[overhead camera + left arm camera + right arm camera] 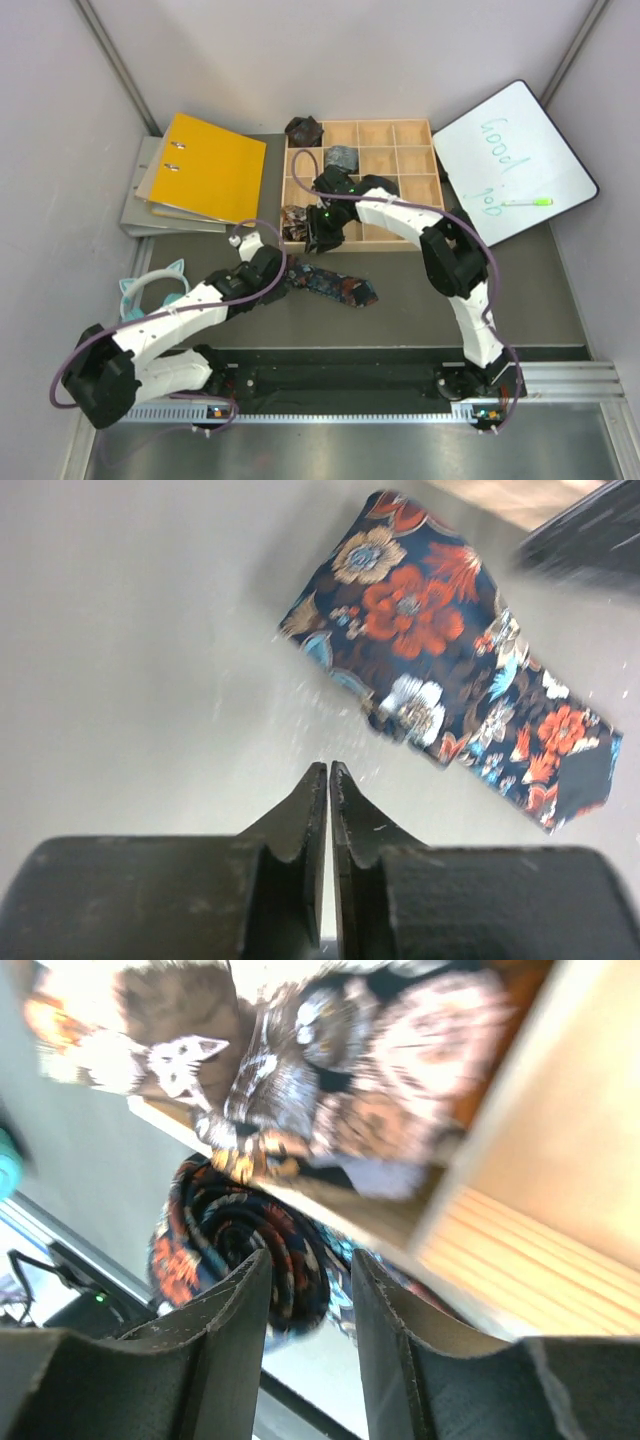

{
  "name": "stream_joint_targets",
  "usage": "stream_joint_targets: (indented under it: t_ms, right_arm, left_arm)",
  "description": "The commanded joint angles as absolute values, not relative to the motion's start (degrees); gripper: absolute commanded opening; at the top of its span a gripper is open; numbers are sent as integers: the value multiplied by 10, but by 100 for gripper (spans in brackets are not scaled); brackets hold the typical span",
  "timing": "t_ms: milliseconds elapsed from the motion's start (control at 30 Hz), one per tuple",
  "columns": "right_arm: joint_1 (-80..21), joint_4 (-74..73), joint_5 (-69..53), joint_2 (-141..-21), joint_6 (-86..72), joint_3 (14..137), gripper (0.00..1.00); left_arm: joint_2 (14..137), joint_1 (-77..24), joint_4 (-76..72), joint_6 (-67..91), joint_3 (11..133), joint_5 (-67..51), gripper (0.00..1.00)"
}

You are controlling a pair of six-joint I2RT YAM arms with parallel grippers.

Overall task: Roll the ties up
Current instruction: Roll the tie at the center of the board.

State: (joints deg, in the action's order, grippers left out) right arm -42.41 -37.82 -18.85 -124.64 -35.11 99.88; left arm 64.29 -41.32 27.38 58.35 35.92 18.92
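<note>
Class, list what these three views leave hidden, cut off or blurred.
- Top view: the right gripper covers the near-left compartment of the wooden tray.
- Top view: the left end of the floral tie merges with the dark left gripper.
- Right wrist view: brown-patterned tie motion-blurred, folds unreadable.
- Left wrist view: dark shape top right, blurred, cut off by the edge.

Walls [300, 50]: pale, plain, on three sides.
Table [520, 290]: dark grey, matte.
Rail [570, 378]: ribbed metal along near edge.
Light: bright, even.
</note>
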Motion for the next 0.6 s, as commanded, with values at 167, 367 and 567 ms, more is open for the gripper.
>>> stream_joint_targets:
  t_ms: [167, 367, 567]
  right_arm:
    - [-416, -335, -192, -1081, -386, 909, 40]
    - [-455, -252, -236, -1025, -446, 832, 39]
    - [-485, -197, -259, -1044, -485, 816, 36]
  left_arm:
    - [591, -382, 377, 490, 442, 200, 25]
    - [649, -285, 348, 402, 503, 115, 25]
    - [691, -231, 279, 347, 505, -16, 27]
